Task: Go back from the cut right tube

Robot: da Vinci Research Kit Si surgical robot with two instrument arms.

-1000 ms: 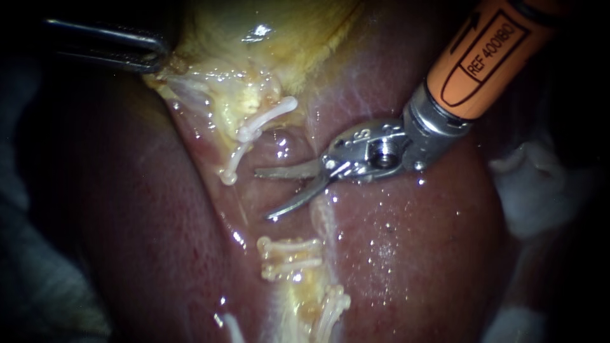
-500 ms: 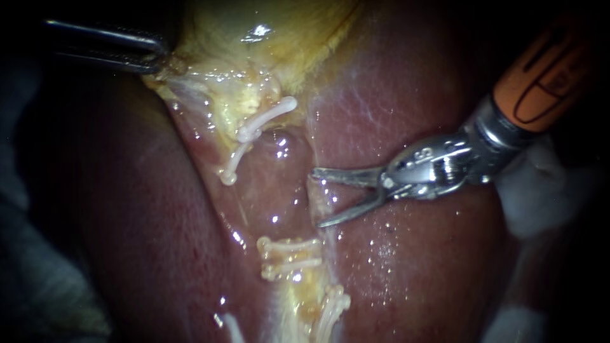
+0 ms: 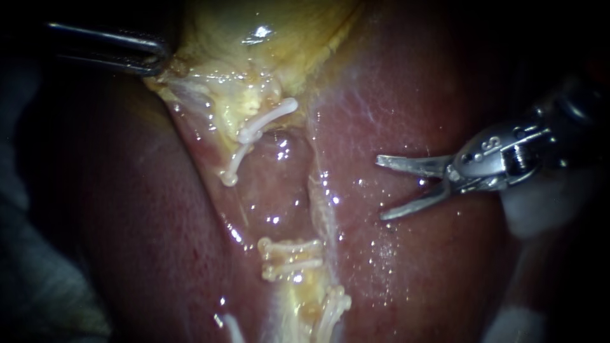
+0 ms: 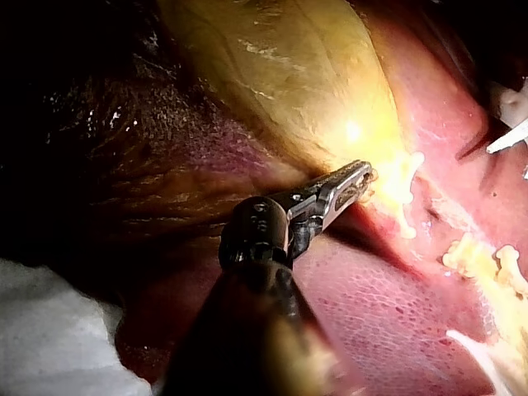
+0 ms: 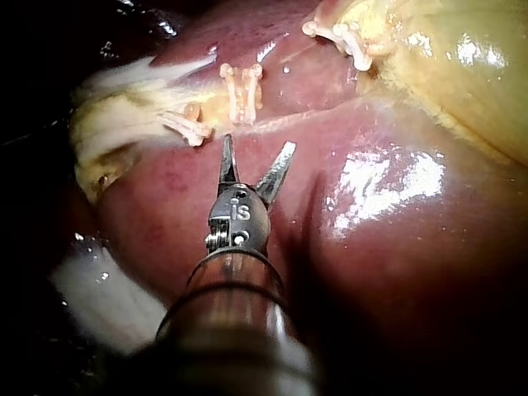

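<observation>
Hovering over liver (image 3: 406, 273), clear of the clips (image 3: 289, 257): right instrument (image 3: 381, 188), hand spread; left instrument's (image 4: 355, 177) hand pinching gallbladder (image 3: 267, 38) to tension it.

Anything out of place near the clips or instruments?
Nothing stands out. The right instrument, jaws open, is clear of the clips over the liver; the left instrument grips the gallbladder.

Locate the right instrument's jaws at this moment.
In the endoscope view the right instrument sits at the right side, its jaws open over bare liver. It lies well to the right of the clips and touches none of them.
</observation>
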